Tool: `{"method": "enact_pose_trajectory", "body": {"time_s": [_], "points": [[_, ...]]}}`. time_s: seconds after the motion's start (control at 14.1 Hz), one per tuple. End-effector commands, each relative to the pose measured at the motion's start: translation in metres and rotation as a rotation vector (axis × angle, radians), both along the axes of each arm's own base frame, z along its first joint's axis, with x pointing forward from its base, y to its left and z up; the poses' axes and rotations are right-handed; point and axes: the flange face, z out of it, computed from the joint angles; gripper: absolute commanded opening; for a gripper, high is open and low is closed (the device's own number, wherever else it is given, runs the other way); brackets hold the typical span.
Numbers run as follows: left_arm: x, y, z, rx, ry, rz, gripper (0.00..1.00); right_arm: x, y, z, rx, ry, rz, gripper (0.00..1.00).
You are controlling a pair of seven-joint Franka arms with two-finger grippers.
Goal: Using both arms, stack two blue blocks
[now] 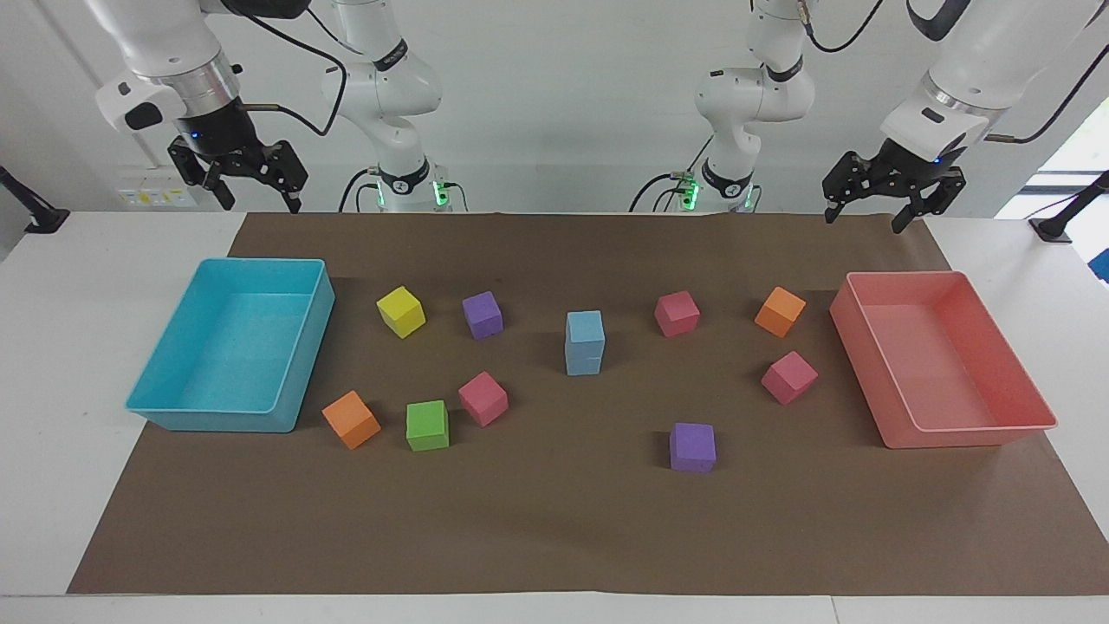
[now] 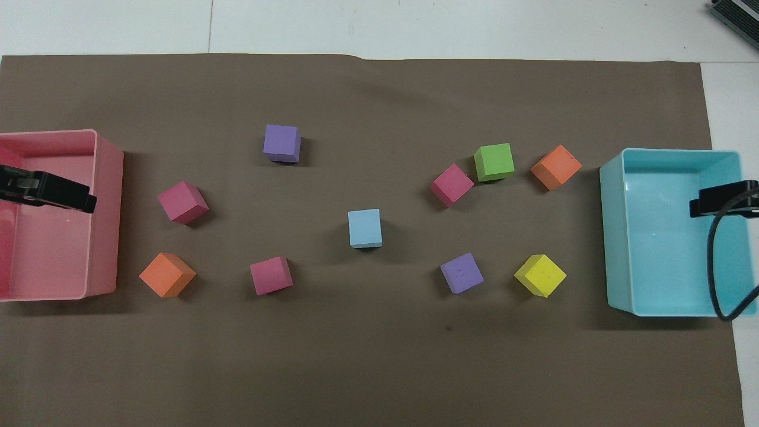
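In the overhead view the lower of the two stacked blue blocks is hidden under the upper one; only one top face shows. At nine o'clock the pink tray is cut off by the edge, and only the tip of the left gripper shows. At three o'clock only the tip of the right gripper shows at the edge, covering part of the turquoise tray.
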Motion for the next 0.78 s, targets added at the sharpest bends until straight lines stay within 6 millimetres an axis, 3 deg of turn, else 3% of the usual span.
{"method": "enact_pose_trajectory", "body": {"time_s": [0.0, 0.28, 0.71], "points": [[-0.004, 0.001, 0.007, 0.000, -0.005, -0.025, 1.00, -0.005, -0.006, 0.004, -0.038, -0.003, 0.036, 1.00], [-0.010, 0.005, 0.003, 0.016, 0.008, -0.138, 1.00, -0.003, -0.004, 0.015, -0.029, 0.029, 0.045, 1.00], [-0.009, 0.005, 0.004, 0.025, 0.003, -0.114, 1.00, -0.005, 0.004, 0.014, -0.014, 0.026, 0.053, 1.00]]}}
